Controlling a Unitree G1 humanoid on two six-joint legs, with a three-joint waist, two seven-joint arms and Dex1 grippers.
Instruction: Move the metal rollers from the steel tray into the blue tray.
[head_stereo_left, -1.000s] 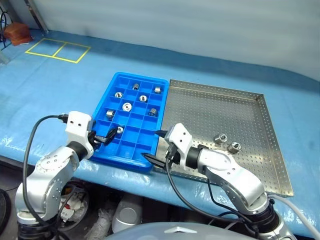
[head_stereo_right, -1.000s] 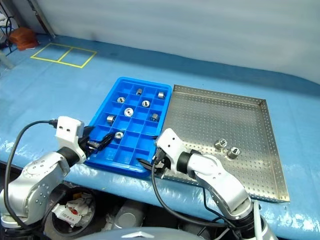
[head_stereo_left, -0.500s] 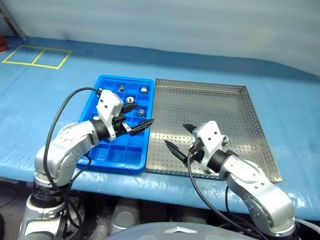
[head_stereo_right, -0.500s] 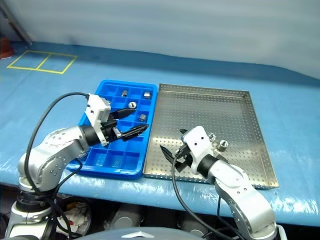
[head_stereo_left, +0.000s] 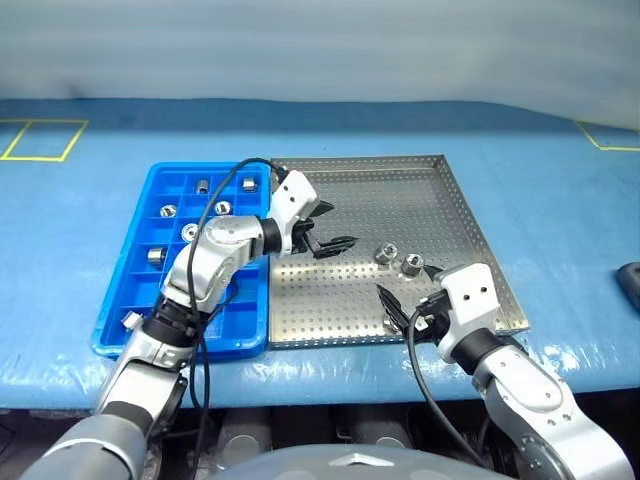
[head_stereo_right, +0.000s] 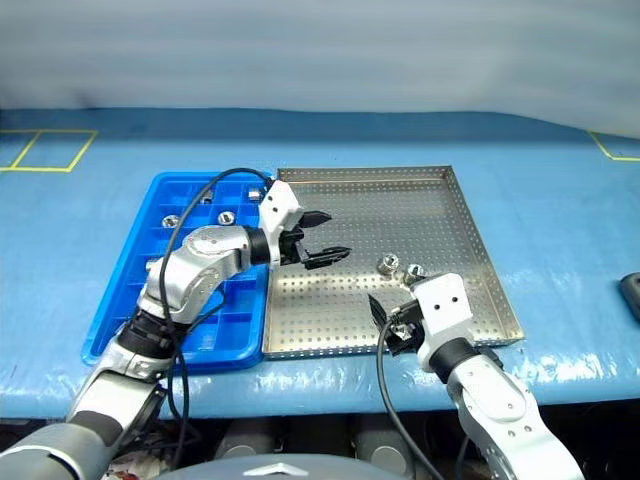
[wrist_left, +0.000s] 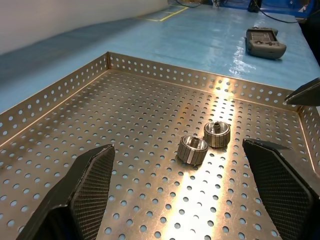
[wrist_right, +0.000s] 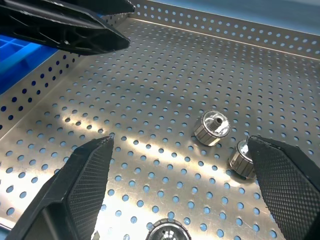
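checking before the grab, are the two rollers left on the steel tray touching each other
Apart. The left wrist view shows the two rollers on the steel tray with a sliver of perforated floor between them.

No readable text, label, brand or number is showing anywhere on the bench (head_stereo_left: 560, 190), the trays or the rollers.

Shiny ribbed metal rollers (wrist_left: 192, 150) on perforated glossy steel tray (head_stereo_left: 400, 200); blue tray (head_stereo_left: 140, 310) smooth plastic.
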